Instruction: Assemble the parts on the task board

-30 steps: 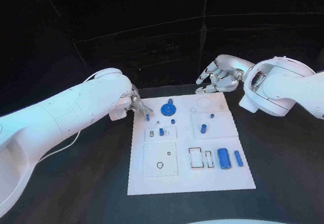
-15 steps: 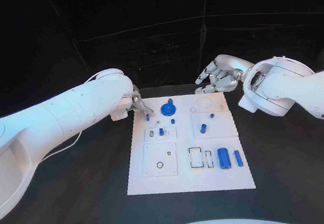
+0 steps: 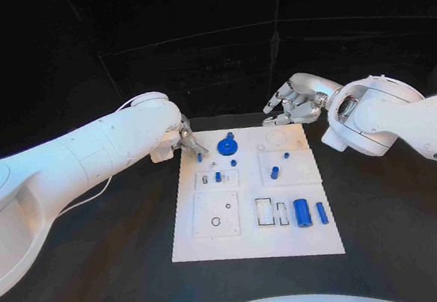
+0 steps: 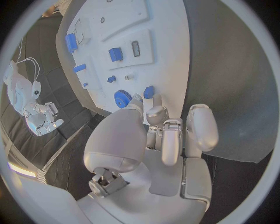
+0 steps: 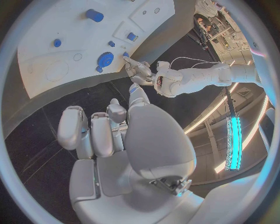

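Observation:
The white task board [image 3: 254, 240] lies in the middle of the table. My left hand [image 3: 185, 142] hovers at its far left corner, fingers curled down over a small upright blue peg [image 3: 199, 156]. In the left wrist view a fingertip [image 4: 138, 99] sits right beside that peg [image 4: 149, 92]; whether it is pinched is unclear. A blue gear [image 3: 227, 147] stands just to the right of it. My right hand [image 3: 294, 105] hangs above the far right corner, fingers loosely bent and holding nothing.
More blue parts are on the board: a fat cylinder [image 3: 303, 213] and a thin bar [image 3: 322, 213] at the near right, and a short peg [image 3: 273, 173] mid-board. Black table [image 3: 106, 286] surrounds the board.
My left hand has edged slightly towards the board over the peg. The right hand and the parts have stayed put.

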